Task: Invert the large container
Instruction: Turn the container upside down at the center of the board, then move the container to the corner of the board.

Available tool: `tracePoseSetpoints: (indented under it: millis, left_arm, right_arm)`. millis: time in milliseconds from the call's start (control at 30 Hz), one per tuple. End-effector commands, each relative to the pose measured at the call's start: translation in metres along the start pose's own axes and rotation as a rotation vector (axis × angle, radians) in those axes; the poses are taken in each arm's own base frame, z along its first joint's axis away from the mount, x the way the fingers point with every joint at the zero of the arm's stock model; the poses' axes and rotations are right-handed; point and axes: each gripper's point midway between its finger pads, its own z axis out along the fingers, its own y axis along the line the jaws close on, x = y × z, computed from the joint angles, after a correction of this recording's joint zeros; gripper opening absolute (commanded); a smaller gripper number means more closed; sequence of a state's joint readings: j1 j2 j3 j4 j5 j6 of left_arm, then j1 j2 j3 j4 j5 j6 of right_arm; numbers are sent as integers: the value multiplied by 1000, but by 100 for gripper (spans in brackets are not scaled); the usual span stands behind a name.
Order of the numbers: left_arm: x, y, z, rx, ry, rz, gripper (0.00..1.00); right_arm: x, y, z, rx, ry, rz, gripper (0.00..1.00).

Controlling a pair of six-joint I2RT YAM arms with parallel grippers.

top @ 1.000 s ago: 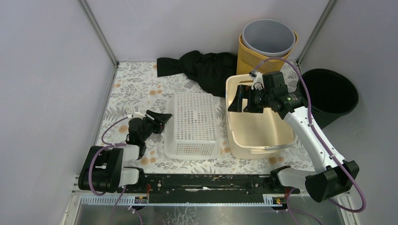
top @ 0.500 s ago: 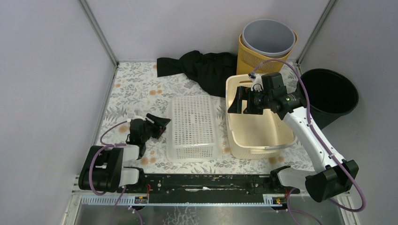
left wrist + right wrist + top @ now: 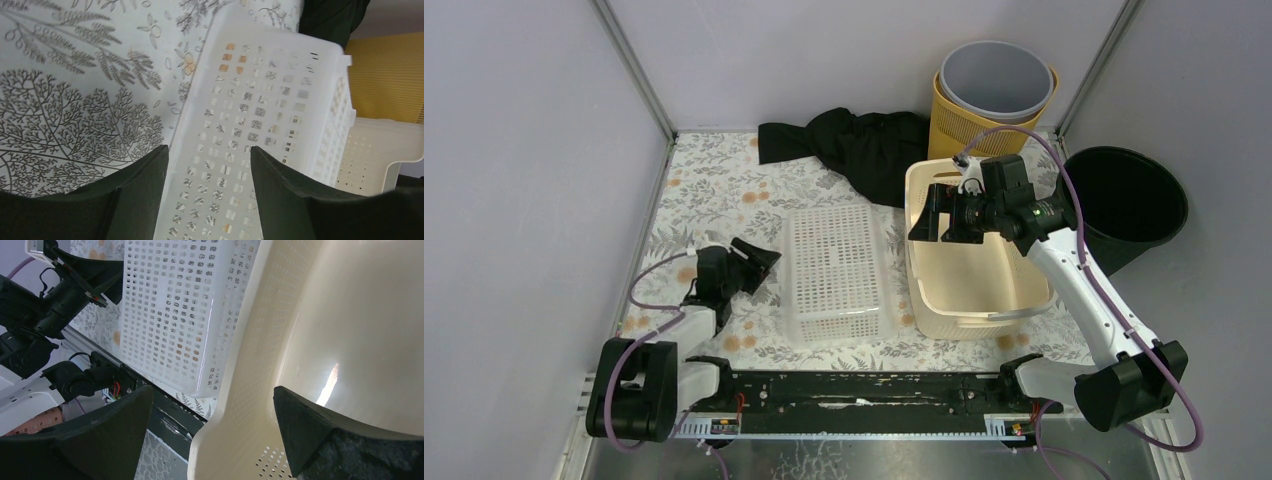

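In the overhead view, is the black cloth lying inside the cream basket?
No, the black cloth lies on the table at the back, outside the cream basket and beside its far left corner.

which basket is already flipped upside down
The white mesh basket in the middle: its flat perforated base faces up, while the cream basket and the yellow basket stand mouth up.
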State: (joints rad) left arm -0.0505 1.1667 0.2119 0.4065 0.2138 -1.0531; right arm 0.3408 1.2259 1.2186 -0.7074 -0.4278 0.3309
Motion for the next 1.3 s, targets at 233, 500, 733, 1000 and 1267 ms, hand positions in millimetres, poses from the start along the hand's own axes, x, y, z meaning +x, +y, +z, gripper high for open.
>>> tracePoseSetpoints:
  millis: [233,500,733,1000,1267]
  left_arm:
    - [-23,-60,-32,40,-1,193,67]
    - [2,-136,-62,159,72,336,67]
    - [38,-162,-75,93,101,532,67]
    - [93,-170,-80,46,128,667,66]
    - [111,-146,-65,-61,121,692,67]
  right_arm:
    - [-7,13,-3,-28,-40,-28,97]
    - [-8,22,-2,-37,-37,-42,96]
    - [-10,26,-4,-38,-40,-53,96]
    - [-11,28,-7,-32,-41,-66,96]
    - [-10,25,-5,-23,-35,-68,96]
